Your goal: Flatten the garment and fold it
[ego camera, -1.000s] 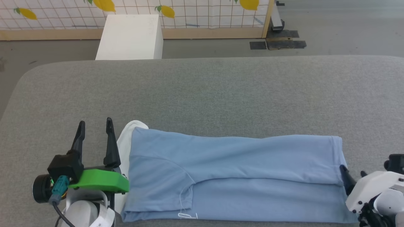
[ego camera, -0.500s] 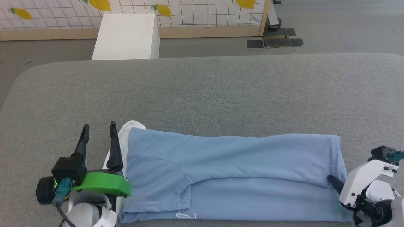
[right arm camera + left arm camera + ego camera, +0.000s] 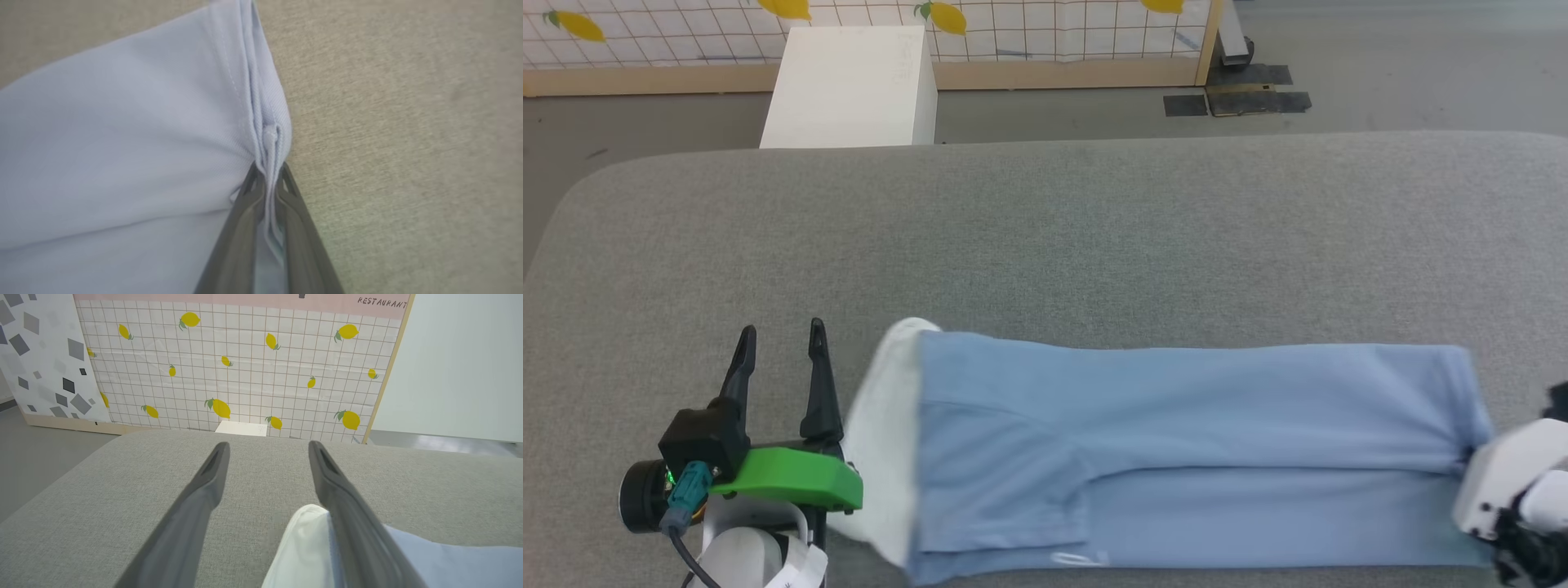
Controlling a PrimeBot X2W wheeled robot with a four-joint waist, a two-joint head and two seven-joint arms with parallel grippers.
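The garment [image 3: 1176,441], a light blue shirt folded into a long strip, lies across the near part of the grey table [image 3: 1045,245], white collar part [image 3: 886,457] at its left end. My right gripper [image 3: 269,169] is shut on the bunched hem of the garment [image 3: 122,143] at its right end. In the head view that gripper's white wrist housing [image 3: 1507,482] covers its fingers. My left gripper [image 3: 782,328] stands open just left of the collar, holding nothing. In the left wrist view the left gripper [image 3: 268,444] has the white collar [image 3: 302,539] beside its right finger.
A white box [image 3: 849,86] stands on the floor beyond the table's far edge, before a lemon-print panel [image 3: 1013,33]. Dark floor plates [image 3: 1237,90] lie at the back right. The table's far half is bare grey fabric.
My right gripper has shut on the hem and drawn the garment to the right. More of the white collar shows at the left end. The left gripper has stayed put.
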